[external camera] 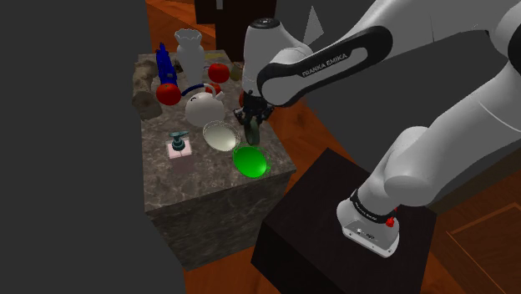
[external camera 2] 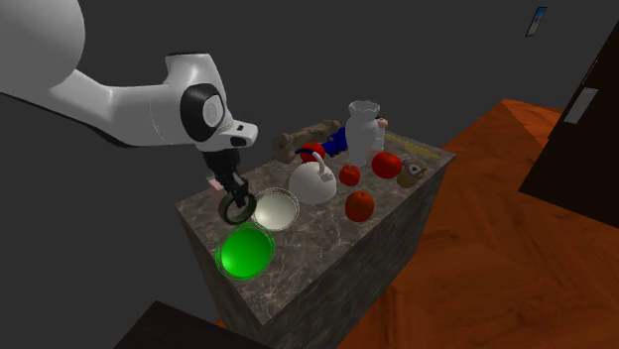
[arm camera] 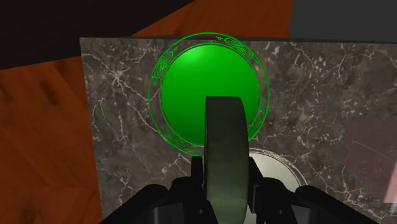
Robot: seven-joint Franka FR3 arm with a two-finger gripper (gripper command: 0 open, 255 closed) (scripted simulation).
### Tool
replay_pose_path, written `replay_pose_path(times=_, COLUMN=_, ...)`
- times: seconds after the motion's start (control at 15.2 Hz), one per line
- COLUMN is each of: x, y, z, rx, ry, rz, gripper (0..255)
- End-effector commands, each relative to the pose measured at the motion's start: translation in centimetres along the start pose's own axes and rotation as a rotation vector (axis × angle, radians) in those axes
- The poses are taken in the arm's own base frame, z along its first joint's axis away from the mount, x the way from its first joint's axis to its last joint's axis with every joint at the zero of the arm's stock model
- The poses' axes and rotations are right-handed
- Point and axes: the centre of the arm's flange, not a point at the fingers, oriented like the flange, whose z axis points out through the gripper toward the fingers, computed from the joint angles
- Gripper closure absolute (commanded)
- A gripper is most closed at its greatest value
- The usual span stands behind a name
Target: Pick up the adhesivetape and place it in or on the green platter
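- The end effector (arm camera: 224,177) clasps the dark tape roll (arm camera: 222,127) upright between its fingers.
- The green platter (arm camera: 191,76) lies on the table (arm camera: 121,127), below and just ahead of the end effector.

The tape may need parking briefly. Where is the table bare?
Bare marble between the dispenser, the platter and the front edge of the table in the shoulder view. Crowded farther back: plate, teapot, apples, vase.

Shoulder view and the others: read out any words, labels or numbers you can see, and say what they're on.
"FRANKA EMIKA": white letters on the arm's dark band.
No text on the tape roll or the green platter; the platter's rim carries ornament only.
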Motion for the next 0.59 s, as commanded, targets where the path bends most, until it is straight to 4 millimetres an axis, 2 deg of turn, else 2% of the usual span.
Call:
replay_pose_path(times=0.0, x=-0.2, y=0.0, z=1.0, rx=0.0, ry=0.0, rz=0.001, gripper=255)
replay_pose_path(times=0.53, x=-0.6, y=-0.1, z=5.2, rx=0.0, ry=0.0, rz=0.001, gripper=255)
